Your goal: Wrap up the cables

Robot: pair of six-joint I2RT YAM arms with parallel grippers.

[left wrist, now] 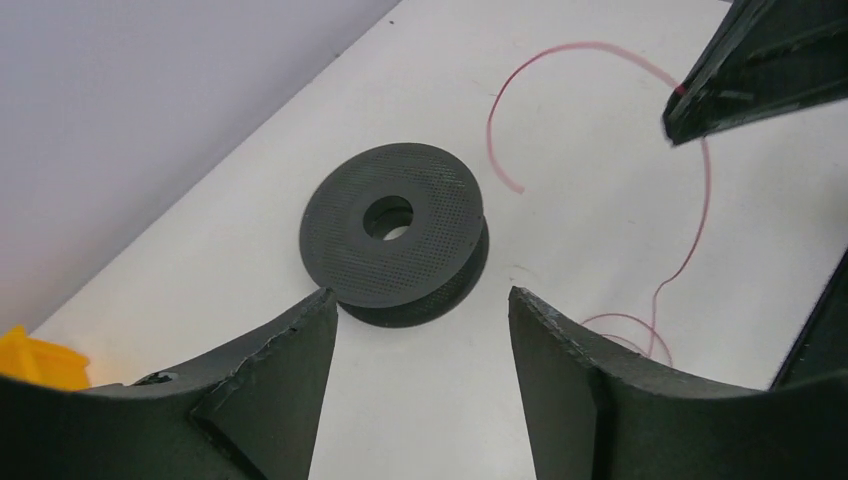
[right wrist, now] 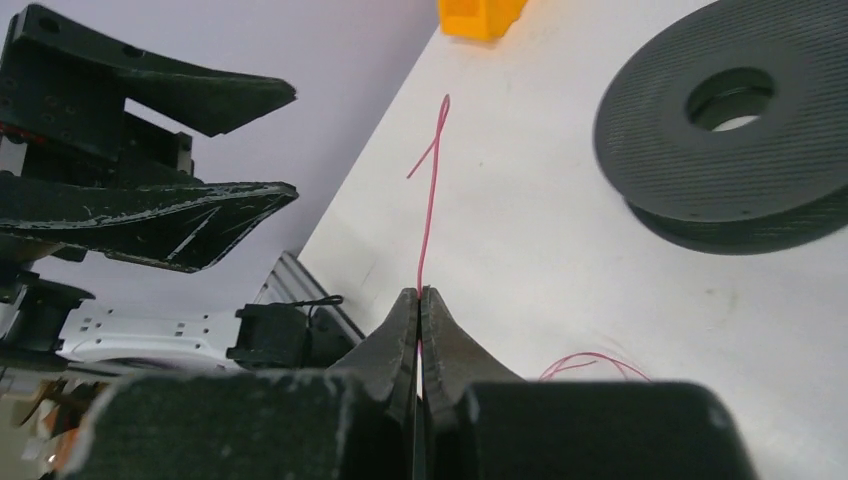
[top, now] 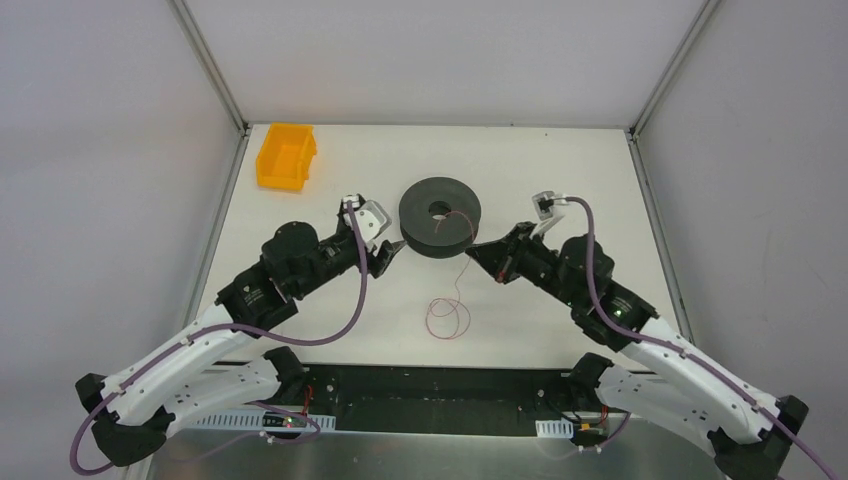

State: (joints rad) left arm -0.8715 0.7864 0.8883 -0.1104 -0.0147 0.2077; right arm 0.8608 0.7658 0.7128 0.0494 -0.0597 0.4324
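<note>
One thin reddish wire (right wrist: 431, 200) — pinched in closed jaws of right gripper (right wrist: 420, 292) | left gripper (left wrist: 420, 296) — jaws wide apart, empty, near dark grey round spool (left wrist: 392, 232)

The spool (left wrist: 435, 240) looks like matt dark-grey plastic, its face covered in a fine dotted grain (rough rather than smooth). The cable (right wrist: 431, 200) is a smooth reddish strand with a faint sheen. The fingers (left wrist: 270, 375) of the left gripper (left wrist: 420, 305) are matt black plastic, scuffed with pale scratches along the edges. The table (left wrist: 600, 260) is plain matt white and smooth. The bin (top: 285, 180) is yellow plastic with a slight gloss.
</note>
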